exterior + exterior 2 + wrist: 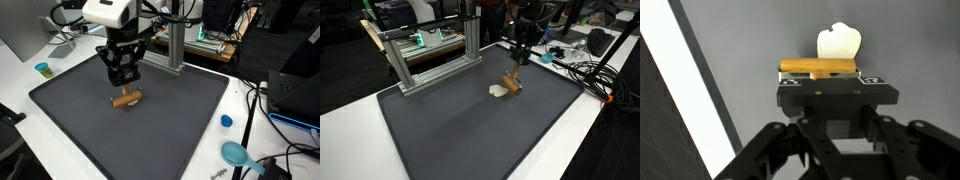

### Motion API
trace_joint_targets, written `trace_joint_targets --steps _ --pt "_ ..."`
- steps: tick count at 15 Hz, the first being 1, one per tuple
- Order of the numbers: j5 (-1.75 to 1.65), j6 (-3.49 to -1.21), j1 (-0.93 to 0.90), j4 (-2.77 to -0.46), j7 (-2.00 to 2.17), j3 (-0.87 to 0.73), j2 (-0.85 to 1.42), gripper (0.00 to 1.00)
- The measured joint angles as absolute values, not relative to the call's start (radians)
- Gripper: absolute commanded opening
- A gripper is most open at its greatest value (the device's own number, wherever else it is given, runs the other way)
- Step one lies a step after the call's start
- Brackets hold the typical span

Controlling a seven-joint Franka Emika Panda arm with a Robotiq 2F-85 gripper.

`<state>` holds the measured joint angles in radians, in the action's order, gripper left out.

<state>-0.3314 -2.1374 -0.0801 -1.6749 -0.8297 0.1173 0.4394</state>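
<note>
Wrist view puts my black gripper (832,84) straight above a tan wooden roller (818,67). The roller hangs from my 2 fingers, which hold it by its handle. My jaws are about half open. In both exterior views the handle runs up into my gripper, so I judge that I hold the roller. A cream scalloped piece (838,42) lies below and beyond the roller. That piece rests on the dark grey mat (180,125), near the middle, clear of every edge.
</note>
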Motion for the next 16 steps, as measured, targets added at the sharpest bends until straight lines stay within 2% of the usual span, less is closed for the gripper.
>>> trace_joint_targets --steps 3,4,5,6,16 --pt "-0.249 -2.207 -0.037 -1.818 -0.918 0.139 0.331 0.21" --pt "-0.231 -2.212 -0.025 -1.859 -0.958 0.14 0.29 0.46" --pt "-0.214 -2.212 -0.013 -1.89 -0.991 0.14 0.253 0.46" --pt "-0.202 -2.211 -0.002 -1.913 -1.013 0.139 0.223 0.21" --pt "-0.198 -2.212 0.008 -1.925 -1.016 0.093 0.253 0.21"
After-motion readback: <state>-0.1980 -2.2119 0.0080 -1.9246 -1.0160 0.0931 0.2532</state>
